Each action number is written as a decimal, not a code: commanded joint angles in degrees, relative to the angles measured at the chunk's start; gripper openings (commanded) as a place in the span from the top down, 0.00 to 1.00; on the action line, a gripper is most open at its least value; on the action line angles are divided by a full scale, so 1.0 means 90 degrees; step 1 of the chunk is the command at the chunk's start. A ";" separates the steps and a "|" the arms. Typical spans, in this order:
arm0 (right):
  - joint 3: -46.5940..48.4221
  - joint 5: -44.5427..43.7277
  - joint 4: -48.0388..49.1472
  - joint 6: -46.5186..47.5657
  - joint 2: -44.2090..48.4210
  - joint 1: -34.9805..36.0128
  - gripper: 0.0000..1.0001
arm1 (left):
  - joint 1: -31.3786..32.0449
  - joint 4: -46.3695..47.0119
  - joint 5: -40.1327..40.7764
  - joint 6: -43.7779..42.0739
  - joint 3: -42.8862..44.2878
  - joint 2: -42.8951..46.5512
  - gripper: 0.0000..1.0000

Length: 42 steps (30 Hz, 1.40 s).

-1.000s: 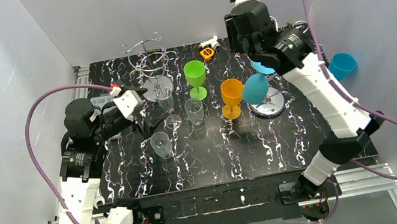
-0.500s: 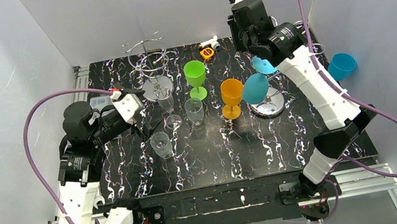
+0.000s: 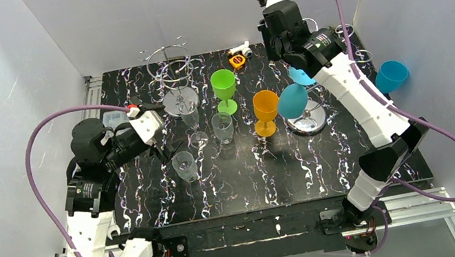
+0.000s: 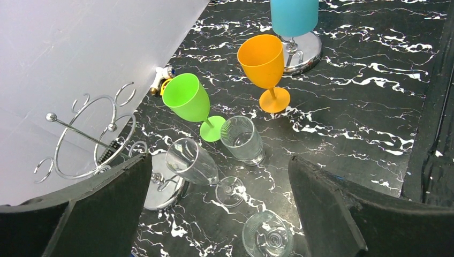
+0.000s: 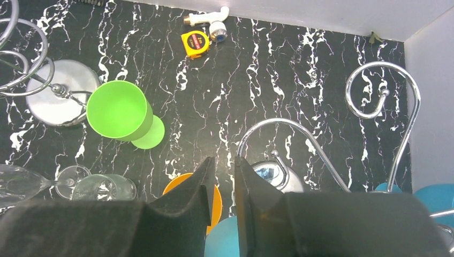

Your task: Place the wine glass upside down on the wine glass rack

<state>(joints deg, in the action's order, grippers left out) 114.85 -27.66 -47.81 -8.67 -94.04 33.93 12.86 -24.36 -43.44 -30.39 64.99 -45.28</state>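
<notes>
A teal wine glass (image 3: 293,101) hangs upside down on the right chrome wine glass rack (image 3: 311,123), its foot (image 3: 302,76) in the wire arm. My right gripper (image 3: 281,49) hovers high above and behind that rack; in the right wrist view it (image 5: 224,159) is open only by a narrow gap with nothing in it, over the teal glass (image 5: 219,240). My left gripper (image 3: 162,129) stands wide open and empty above the clear flute (image 4: 190,160). An orange glass (image 3: 266,108) and a green glass (image 3: 224,85) stand upright mid-table.
A second rack (image 3: 178,100) with wire rings stands at the back left. A clear tumbler (image 3: 222,127) and another clear glass (image 3: 184,165) stand near the flute. A teal cup (image 3: 392,75) stands at the far right. A yellow tape measure (image 3: 237,62) lies at the back.
My right gripper has moved down a little while its jaws narrowed. The teal glass stays hanging. The left arm shifted slightly toward me.
</notes>
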 commanded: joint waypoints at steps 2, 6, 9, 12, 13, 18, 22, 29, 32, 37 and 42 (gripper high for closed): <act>-0.0030 -0.0015 0.0488 0.0085 -0.0114 -0.0128 0.72 | 0.0016 -0.0072 0.0018 -0.0082 0.0211 0.0103 0.02; -0.0060 0.0074 0.0498 0.0066 -0.0238 -0.0295 0.77 | 0.0016 -0.0110 0.0012 -0.0139 0.0215 0.0145 0.02; -0.0080 0.0060 0.0659 0.0044 -0.0235 -0.0387 0.89 | 0.0016 -0.0158 0.0022 -0.0172 0.0211 0.0176 0.02; 0.0137 0.0008 0.0791 0.0011 -0.0300 -0.0487 0.98 | 0.0016 -0.0174 0.0012 -0.0178 0.0201 0.0196 0.02; 0.0267 -0.0004 0.0798 0.0008 -0.0344 -0.0527 0.99 | 0.0014 -0.0182 0.0009 -0.0171 0.0208 0.0197 0.02; 0.0834 -0.0150 0.0823 0.0001 -0.0668 -0.0606 0.99 | 0.0011 -0.0201 0.0010 -0.0169 0.0179 0.0240 0.02; 0.0987 -0.0477 0.1026 0.0028 -0.0796 -0.0656 0.99 | 0.0009 -0.0250 0.0023 -0.0199 0.0162 0.0282 0.02; 0.1147 -0.0408 0.1301 -0.0118 -0.1011 -0.1122 0.99 | 0.0016 -0.0327 0.0022 -0.0281 0.0087 0.0380 0.02; 0.1341 -0.0339 0.1356 -0.0184 -0.1165 -0.1300 0.99 | 0.0016 -0.0340 0.0020 -0.0294 0.0060 0.0392 0.02; 0.1661 -0.0327 0.1370 -0.0307 -0.1528 -0.1353 0.99 | 0.0015 -0.0350 0.0021 -0.0329 0.0033 0.0383 0.02; 0.1824 -0.0462 0.1481 -0.0504 -0.1746 -0.1358 0.99 | 0.0016 -0.0350 0.0046 -0.0375 -0.0020 0.0416 0.02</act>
<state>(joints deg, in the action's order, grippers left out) 127.79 -29.87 -38.35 -12.08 -108.73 21.82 12.86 -27.09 -42.83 -33.04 64.99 -42.15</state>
